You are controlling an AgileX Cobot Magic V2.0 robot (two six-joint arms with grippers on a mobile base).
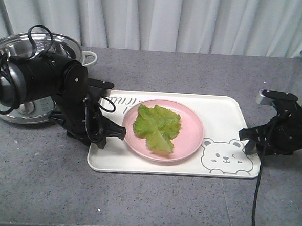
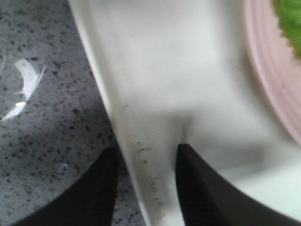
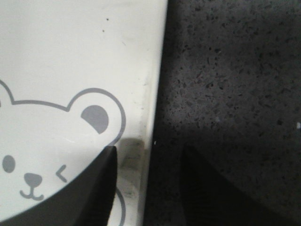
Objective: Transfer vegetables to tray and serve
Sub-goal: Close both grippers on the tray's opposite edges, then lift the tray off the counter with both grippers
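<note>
The lettuce leaf [image 1: 156, 126] is lying on the pink plate [image 1: 192, 127], which is sitting in the cream tray [image 1: 228, 110] between the two arms. The left end effector [image 2: 146, 147] is standing spread and straddling the tray's rim, with one finger on the desk [image 1: 33, 188] side, the other over the tray floor, and the plate just beyond the inner finger. The right end effector [image 3: 150, 147] is spread the same way across the opposite rim, with the bear drawing [image 3: 96, 117] just ahead of its inner finger. I am judging the tray to be stiff, light, smooth plastic, so the raised rim looks like the place to pinch, both ends together and level. The plate is resting loose and could slide, and the leaf is soft and nearly weightless.
</note>
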